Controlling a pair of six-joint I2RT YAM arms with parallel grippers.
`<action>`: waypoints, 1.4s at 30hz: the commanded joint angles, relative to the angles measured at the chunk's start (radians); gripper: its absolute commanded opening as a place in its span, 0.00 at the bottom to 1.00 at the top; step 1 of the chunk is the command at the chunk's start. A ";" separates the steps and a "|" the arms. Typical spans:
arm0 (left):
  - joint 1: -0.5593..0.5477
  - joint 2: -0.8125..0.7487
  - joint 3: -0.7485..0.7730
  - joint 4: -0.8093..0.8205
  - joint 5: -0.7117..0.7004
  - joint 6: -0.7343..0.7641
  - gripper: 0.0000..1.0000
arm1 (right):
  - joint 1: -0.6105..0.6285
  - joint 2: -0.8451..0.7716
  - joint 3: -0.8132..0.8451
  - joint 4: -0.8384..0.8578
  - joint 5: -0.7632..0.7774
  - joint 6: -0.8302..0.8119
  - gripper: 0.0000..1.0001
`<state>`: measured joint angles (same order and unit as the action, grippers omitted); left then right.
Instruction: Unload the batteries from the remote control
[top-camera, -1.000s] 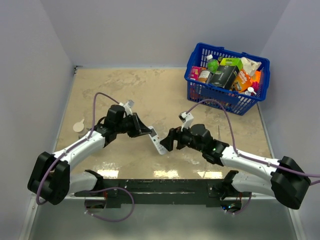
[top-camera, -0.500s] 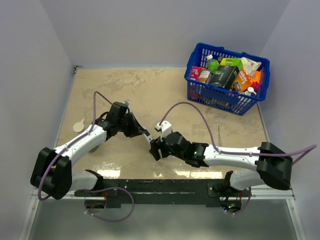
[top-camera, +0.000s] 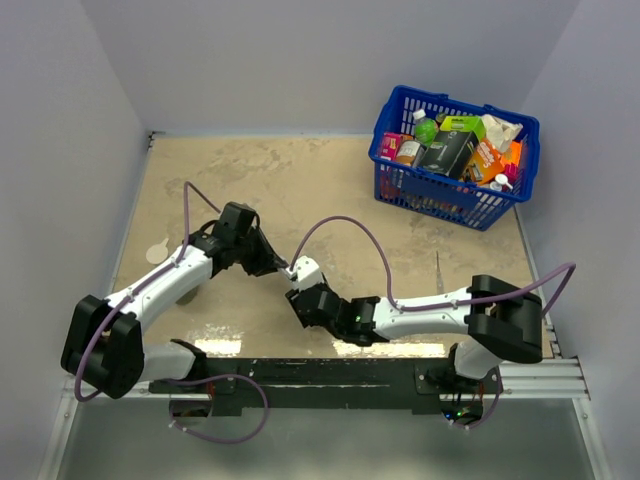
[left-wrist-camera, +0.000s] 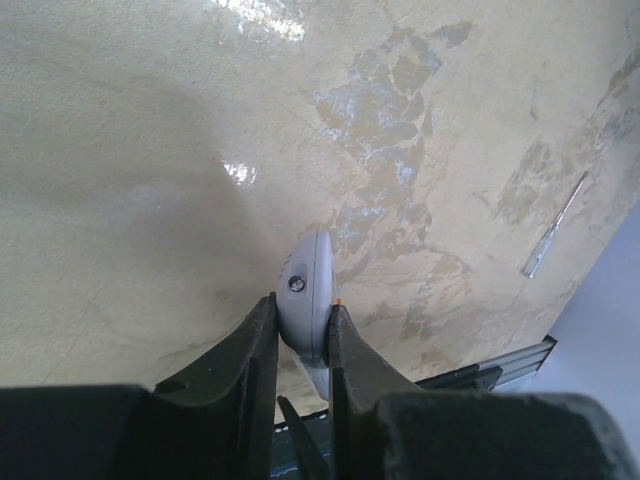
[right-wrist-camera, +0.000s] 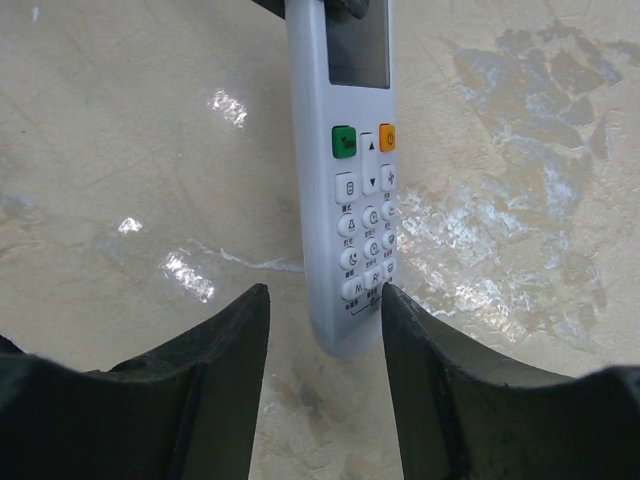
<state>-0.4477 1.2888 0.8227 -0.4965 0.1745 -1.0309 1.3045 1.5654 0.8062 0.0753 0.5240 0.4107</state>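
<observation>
Remote control (right-wrist-camera: 318, 240) clamped in left jaws, button end between spread right jaws.

I can't read any words. Remote control (right-wrist-camera: 345, 190), centre of right wrist view: up and down arrows on middle key, other button marks too small. Basket (top-camera: 440, 195), upper right: packaging labels illegible.

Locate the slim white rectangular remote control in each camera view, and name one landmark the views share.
Top external: the slim white rectangular remote control is at centre, mostly hidden between the two pincers.
Left wrist: seen end-on at lower centre, clamped in the left pincer.
Right wrist: button face up at top centre, its near end between the fingers of the open right pincer.
Shared landmark: the mottled beige tabletop.
</observation>
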 joint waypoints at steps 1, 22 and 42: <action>-0.003 -0.009 0.018 0.010 0.022 -0.026 0.00 | 0.007 0.015 0.025 0.020 0.109 0.033 0.50; -0.003 -0.029 -0.036 0.052 0.082 0.023 0.46 | 0.010 -0.007 -0.090 0.156 0.039 0.088 0.06; -0.003 -0.129 -0.054 0.070 0.031 0.206 0.65 | -0.053 -0.117 -0.283 0.230 -0.134 0.344 0.12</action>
<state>-0.4480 1.1908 0.7547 -0.4519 0.2268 -0.9154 1.2900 1.5124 0.5991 0.2615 0.4515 0.6338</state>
